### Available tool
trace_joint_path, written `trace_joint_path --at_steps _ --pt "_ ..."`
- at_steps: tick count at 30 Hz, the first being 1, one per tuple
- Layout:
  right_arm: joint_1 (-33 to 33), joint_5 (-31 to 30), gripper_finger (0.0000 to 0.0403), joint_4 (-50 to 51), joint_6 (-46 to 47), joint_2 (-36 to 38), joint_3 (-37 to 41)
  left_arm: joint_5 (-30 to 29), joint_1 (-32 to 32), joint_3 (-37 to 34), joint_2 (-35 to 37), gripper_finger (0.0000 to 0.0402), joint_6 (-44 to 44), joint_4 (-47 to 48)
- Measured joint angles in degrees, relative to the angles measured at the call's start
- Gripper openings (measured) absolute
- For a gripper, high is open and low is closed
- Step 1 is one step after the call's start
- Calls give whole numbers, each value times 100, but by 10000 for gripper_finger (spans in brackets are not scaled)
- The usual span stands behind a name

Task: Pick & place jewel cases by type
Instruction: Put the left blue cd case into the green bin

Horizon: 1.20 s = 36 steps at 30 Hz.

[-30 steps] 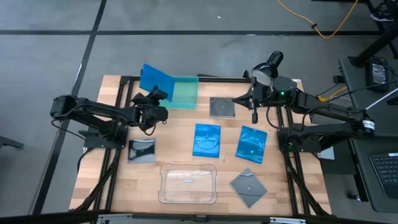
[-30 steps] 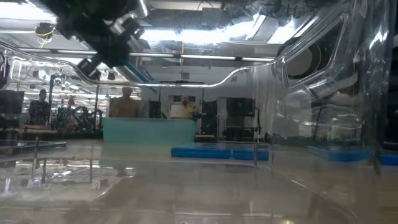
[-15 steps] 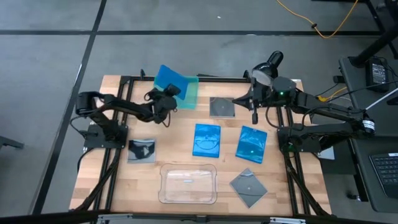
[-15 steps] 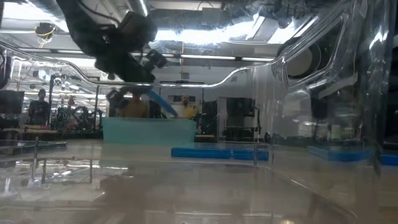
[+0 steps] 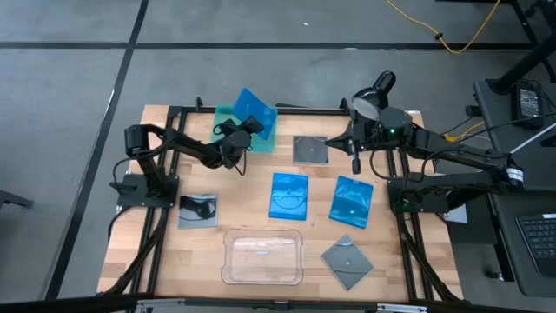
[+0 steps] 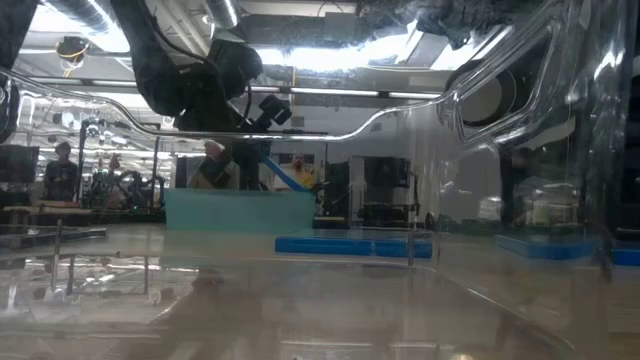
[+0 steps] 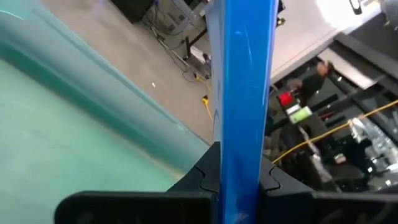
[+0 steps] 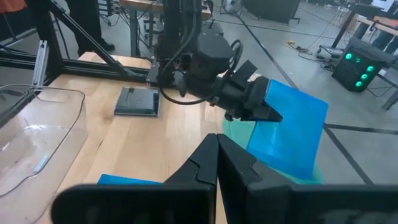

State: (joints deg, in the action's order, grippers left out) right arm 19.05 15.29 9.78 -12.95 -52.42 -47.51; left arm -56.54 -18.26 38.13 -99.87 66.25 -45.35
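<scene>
My left gripper [image 5: 245, 129] is shut on a bright blue jewel case [image 5: 255, 108] held above the teal-green tray [image 5: 264, 139] at the table's far side. My right gripper [image 5: 354, 162] hangs shut with nothing in it above the far right, next to a dark grey square case [image 5: 309, 149]. Two more blue cases [image 5: 289, 195] [image 5: 352, 201] lie flat in the middle. One grey case [image 5: 199, 209] lies at the left and another [image 5: 347, 261] at the near right. My left gripper pinches the blue case's edge [image 7: 239, 171] between its two fingers [image 7: 202, 182], one on each flat face. The fingers come nearly level from the table's left. The case is lifted clear and tilted, sticking out past the fingers [image 8: 292, 130] over the teal tray.
A clear plastic tray [image 5: 263, 256] stands near the front edge, so close to the low camera that its wall [image 6: 480, 200] fills that view. Black frame rails run along the table's left and right sides. People show in the room beyond the table.
My left gripper has carried the blue case toward the table's right and down, from left of the teal tray to above it, and has turned at the wrist. The case has swung round with it and stays clear of the tray.
</scene>
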Motion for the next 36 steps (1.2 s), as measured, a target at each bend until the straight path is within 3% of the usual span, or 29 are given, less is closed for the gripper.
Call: trace_joint_path --at_steps 16,20,28,36 --pt "179 144 10 90 20 13 0 82 -2 24 -86 13 -361 160" --pt "179 147 10 89 -50 13 0 337 -2 17 -90 18 -359 241" --pt "186 146 10 89 -210 13 0 555 -2 17 -92 53 -641 356" --pt "188 146 10 92 -256 13 0 645 99 17 -88 108 -1681 -204"
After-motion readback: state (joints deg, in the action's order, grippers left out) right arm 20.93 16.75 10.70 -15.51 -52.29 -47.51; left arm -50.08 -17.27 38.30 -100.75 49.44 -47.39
